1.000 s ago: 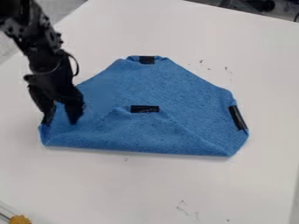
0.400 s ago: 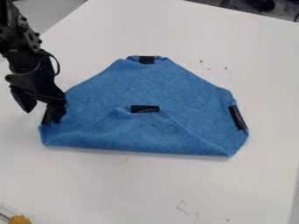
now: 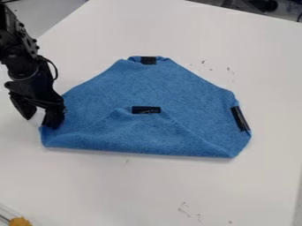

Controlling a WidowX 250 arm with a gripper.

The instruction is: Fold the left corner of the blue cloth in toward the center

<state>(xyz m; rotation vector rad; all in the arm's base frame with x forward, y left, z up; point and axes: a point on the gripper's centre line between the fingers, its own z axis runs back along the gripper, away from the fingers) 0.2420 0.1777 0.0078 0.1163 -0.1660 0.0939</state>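
Observation:
The black gripper (image 3: 40, 122) hangs at the left end of a blue cloth (image 3: 159, 88), its fingers apart. One finger is over the cloth's left corner and the other is out to the left, over the white table. The cloth lies with its front part folded up, the flap's tip near the middle with a black tape strip (image 3: 145, 110) on it. Another strip (image 3: 148, 60) marks the far corner, and a third strip (image 3: 240, 119) runs along the right edge. The cloth's left corner is partly hidden behind the gripper.
The white table (image 3: 177, 190) carries small dark marks behind the cloth and near the front. A yellow-orange object (image 3: 20, 221) is at the bottom left corner. Dark items lie beyond the table's far edge at the top right.
The gripper has moved left from over the cloth to its left corner, then slightly lower. The cloth looks unmoved.

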